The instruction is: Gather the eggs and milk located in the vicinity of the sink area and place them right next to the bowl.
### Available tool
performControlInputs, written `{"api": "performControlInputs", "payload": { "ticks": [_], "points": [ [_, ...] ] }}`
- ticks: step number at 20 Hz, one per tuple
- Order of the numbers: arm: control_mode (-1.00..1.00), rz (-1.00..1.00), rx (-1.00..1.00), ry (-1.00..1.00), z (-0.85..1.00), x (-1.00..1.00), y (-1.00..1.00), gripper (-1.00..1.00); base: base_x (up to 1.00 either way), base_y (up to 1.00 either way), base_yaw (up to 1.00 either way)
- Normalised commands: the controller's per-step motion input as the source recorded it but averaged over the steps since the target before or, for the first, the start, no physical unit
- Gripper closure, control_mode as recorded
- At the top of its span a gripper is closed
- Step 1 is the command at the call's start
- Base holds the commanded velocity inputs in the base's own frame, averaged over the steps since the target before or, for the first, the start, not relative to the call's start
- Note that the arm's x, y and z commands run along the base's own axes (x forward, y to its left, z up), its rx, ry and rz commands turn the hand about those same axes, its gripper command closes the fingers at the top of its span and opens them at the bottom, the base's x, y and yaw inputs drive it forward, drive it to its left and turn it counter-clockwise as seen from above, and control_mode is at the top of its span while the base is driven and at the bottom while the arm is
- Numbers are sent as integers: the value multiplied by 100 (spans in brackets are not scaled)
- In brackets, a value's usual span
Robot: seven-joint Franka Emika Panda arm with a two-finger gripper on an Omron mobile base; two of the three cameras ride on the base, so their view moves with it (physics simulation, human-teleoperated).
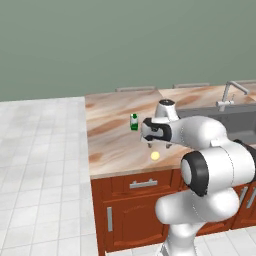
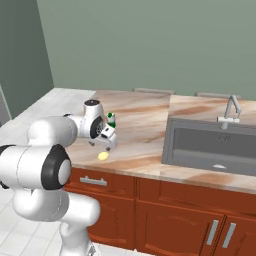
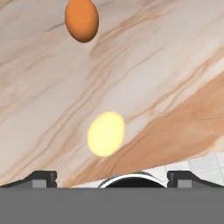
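Near the counter's (image 1: 115, 145) front edge, gripper (image 3: 112, 181) hovers above yellow egg (image 3: 106, 133), fingers apart, empty. Orange egg (image 3: 82, 19) lies further in; milk (image 1: 134, 121) stands behind. Step: egg pickup. Next: descend, straddle yellow egg, close gently.

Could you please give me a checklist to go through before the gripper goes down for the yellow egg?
1. Open fingers: ok, wide apart.
2. Aim at yellow egg: ok, slightly left of centre.
3. Room around it: ok, orange egg lies apart.
4. Height of gripper: ok, above the counter, touching nothing.
5. Path past milk carton: ok, it stands upright, farther back.
6. Place of the bowl: cannot tell.
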Motion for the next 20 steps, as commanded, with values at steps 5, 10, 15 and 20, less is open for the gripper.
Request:
{"api": "performControlInputs", "payload": {
  "ticks": [5, 10, 15, 20],
  "points": [
    [-100, 0, 0, 8, -25, 7, 0, -100, 0, 0, 0],
    [-100, 0, 0, 10, -5, 0, 0, -100, 0, 0, 0],
    [-100, 0, 0, 7, -24, 1, 0, -100, 0, 0, 0],
    [-100, 0, 0, 1, -29, 3, 0, -100, 0, 0, 0]
  ]
}}
